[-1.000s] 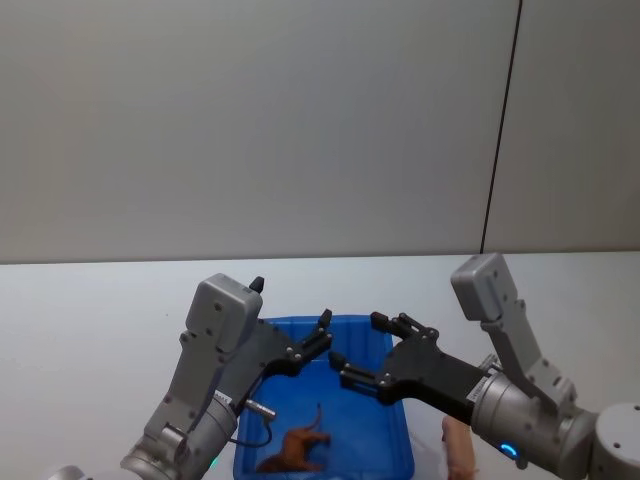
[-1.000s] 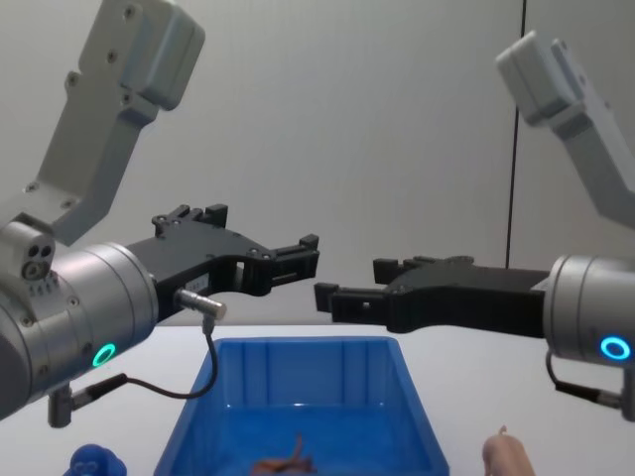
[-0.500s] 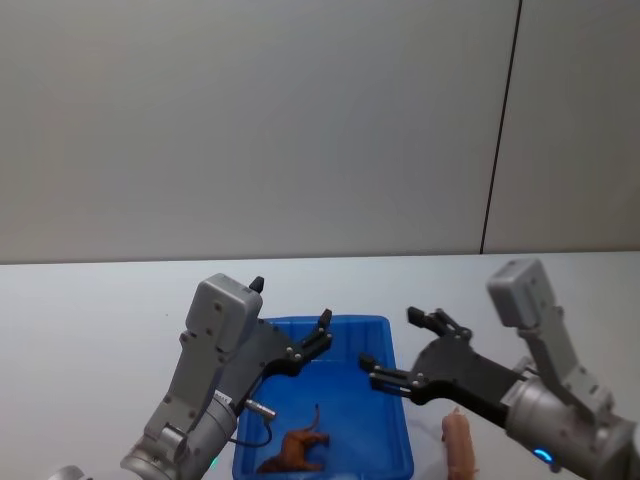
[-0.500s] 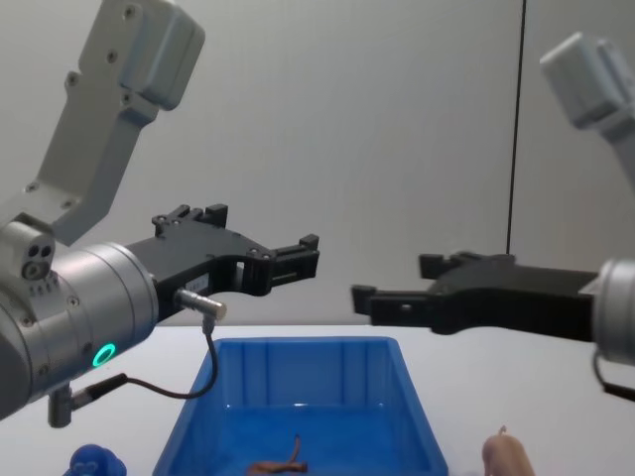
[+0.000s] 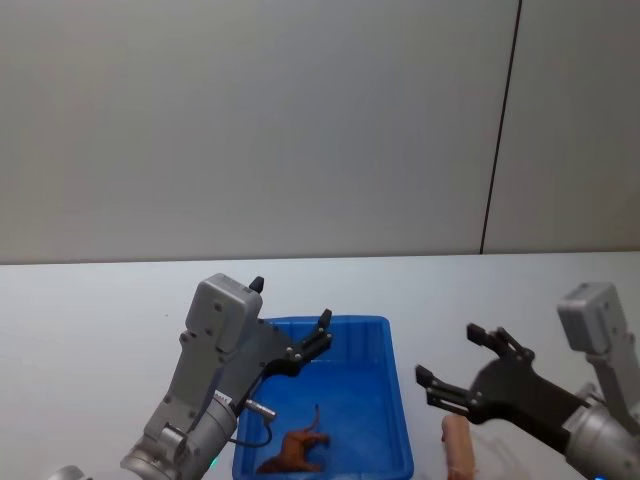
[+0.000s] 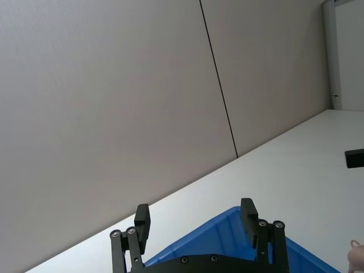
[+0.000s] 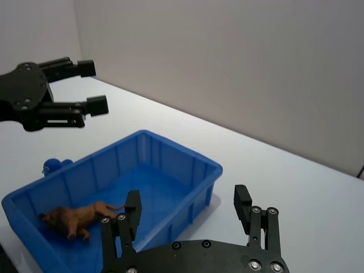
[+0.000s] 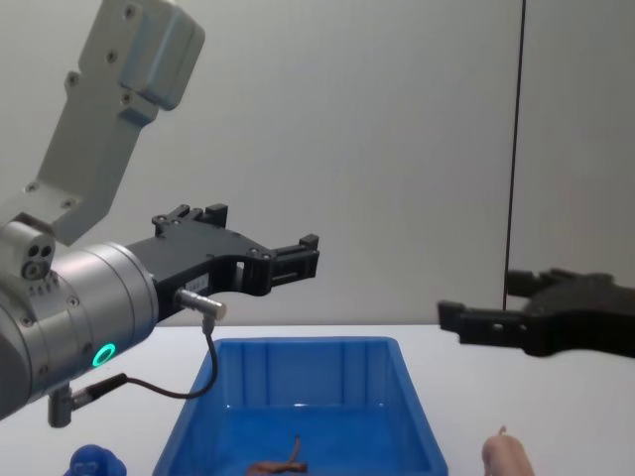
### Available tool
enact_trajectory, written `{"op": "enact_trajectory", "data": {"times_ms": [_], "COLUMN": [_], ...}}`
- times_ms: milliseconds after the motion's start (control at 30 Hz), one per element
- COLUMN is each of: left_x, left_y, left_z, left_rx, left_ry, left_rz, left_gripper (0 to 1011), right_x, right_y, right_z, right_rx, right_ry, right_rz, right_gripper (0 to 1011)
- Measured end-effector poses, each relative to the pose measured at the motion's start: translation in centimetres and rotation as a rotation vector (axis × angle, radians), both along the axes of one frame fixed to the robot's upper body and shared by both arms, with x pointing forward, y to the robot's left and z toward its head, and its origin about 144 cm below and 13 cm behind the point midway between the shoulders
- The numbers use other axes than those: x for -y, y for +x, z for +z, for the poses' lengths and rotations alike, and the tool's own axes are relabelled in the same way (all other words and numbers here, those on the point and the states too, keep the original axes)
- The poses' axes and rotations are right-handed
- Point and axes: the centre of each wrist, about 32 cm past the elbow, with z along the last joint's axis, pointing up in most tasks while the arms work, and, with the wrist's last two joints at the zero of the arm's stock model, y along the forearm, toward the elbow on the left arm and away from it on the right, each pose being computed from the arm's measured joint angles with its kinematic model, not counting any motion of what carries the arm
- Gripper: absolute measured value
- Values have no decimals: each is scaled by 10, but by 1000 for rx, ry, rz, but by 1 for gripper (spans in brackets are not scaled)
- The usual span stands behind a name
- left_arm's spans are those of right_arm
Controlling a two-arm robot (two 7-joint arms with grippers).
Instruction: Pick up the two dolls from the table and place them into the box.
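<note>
Right gripper (image 5: 447,352) shifted off box (image 5: 372,321) to lower right, fingers spread | pink doll (image 5: 458,447) nearby, ungrasped | brown doll (image 5: 296,449) boxed | left gripper (image 5: 318,338) spread at box's upper left

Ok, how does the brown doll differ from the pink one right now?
Place: the brown doll lies inside the box; the pink doll lies on the table beside the box's right wall.
Shape: the brown doll shows legs and a thin tail; the pink doll looks smooth and rounded.
Neither is gripped: the open right gripper hovers near the pink doll, the open left gripper above the box.
</note>
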Motion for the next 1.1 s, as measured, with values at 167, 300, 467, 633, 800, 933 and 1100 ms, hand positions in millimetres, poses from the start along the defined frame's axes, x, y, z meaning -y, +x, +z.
{"op": "enact_trajectory", "data": {"times_ms": [167,300,467,633,800,933,1100], "left_x": [0,0,0,0,0,0,0], "left_y": [0,0,0,0,0,0,0], "left_z": [0,0,0,0,0,0,0], "left_rx": [0,0,0,0,0,0,0], "left_ry": [0,0,0,0,0,0,0], "left_rz": [0,0,0,0,0,0,0], "left_gripper": [1001,1001,1001,1001,1001,1001,1001], "right_x": [8,12,14,15,14,13,11], "right_y": [-11,-20,-27,-33,-35,-35,-35], "right_z": [-5,-11,-17,-24,-31,-35,-42], "right_rx": [-29,-61,-92,-131,-166,-186,-217], "right_ry": [-4,-13,-24,-36,-48,-56,-66], "right_rz": [-18,-30,-43,-56,-69,-76,-88], "right_gripper": [1001,1001,1001,1001,1001,1001,1001]}}
